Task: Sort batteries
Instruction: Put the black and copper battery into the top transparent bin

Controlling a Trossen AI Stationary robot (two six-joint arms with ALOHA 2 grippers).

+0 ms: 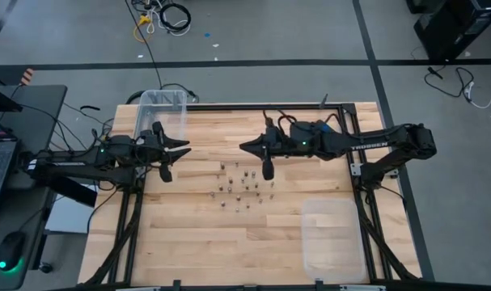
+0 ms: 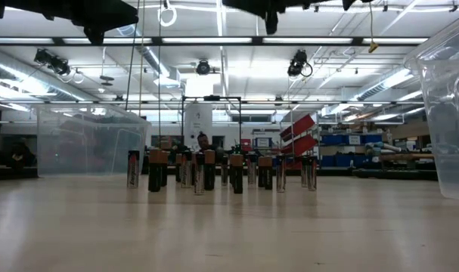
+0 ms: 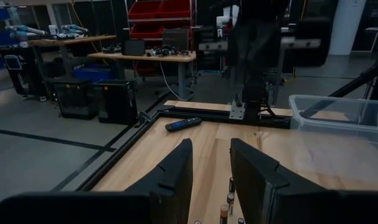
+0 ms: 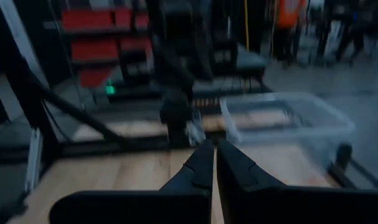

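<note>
Several small batteries (image 1: 239, 186) stand upright on their ends in a loose cluster at the middle of the wooden table (image 1: 188, 242); the low view shows them in a row (image 2: 214, 170), some dark, some silvery. My left gripper (image 1: 184, 150) hangs above the table left of the cluster, pointing level toward it, open with nothing between its fingers (image 3: 210, 168). A few batteries (image 3: 229, 205) show below its fingers. My right gripper (image 1: 243, 147) hovers above the far edge of the cluster, shut and empty (image 4: 215, 149).
A clear plastic bin (image 1: 166, 109) stands at the table's far left corner, another clear bin (image 1: 334, 238) at the near right. A black-and-blue remote-like bar (image 3: 182, 124) lies near the table's right edge. Black frame rails run along the table's edges.
</note>
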